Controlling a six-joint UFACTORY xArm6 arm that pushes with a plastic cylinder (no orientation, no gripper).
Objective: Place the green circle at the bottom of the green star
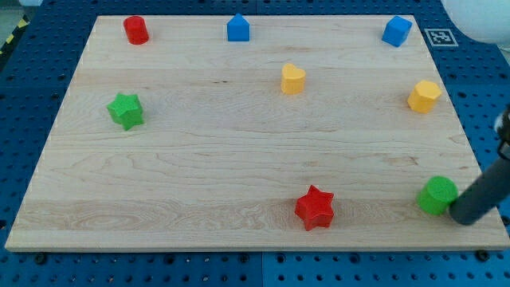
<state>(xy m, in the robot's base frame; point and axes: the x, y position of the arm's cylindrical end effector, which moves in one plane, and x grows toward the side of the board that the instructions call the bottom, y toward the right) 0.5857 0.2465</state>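
At lower right of the table, my tip touches the green circle; no claw is fitted, so none to report. Nearly everything remains, I judge: the green star sits far across at upper left.

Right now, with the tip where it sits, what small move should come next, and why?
Probably a short push toward the view's left. My tip rests against the right side of the green circle at the board's lower right, while the green star sits far off at the left, so the circle must travel leftward, passing above the red star.
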